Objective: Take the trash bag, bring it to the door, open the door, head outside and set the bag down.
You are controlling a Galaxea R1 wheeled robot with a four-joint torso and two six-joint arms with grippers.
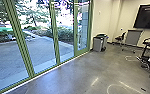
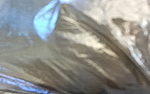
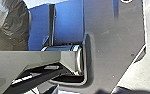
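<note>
crumpled plastic trash bag (image 2: 91,55) is close in at the left wrist, robot indoors, likely the carry leg toward the green-framed glass door (image 1: 81,31). roll slow, hold the bag off the concrete floor (image 1: 73,77) and wide of the gray bin (image 1: 97,45). jaws: can't tell clenched or released, either side, or whether they grip the bag.

Left: tall windows in green frames (image 1: 20,37), paving (image 1: 8,56) and shrubs (image 1: 64,37) beyond. Grey floor (image 1: 73,77), glossy with light. Far: pale wall (image 1: 104,17), grey bin (image 1: 97,45) near it. Right: dark screen (image 1: 148,18) on wall, black chair (image 1: 120,38) farther left.
</note>
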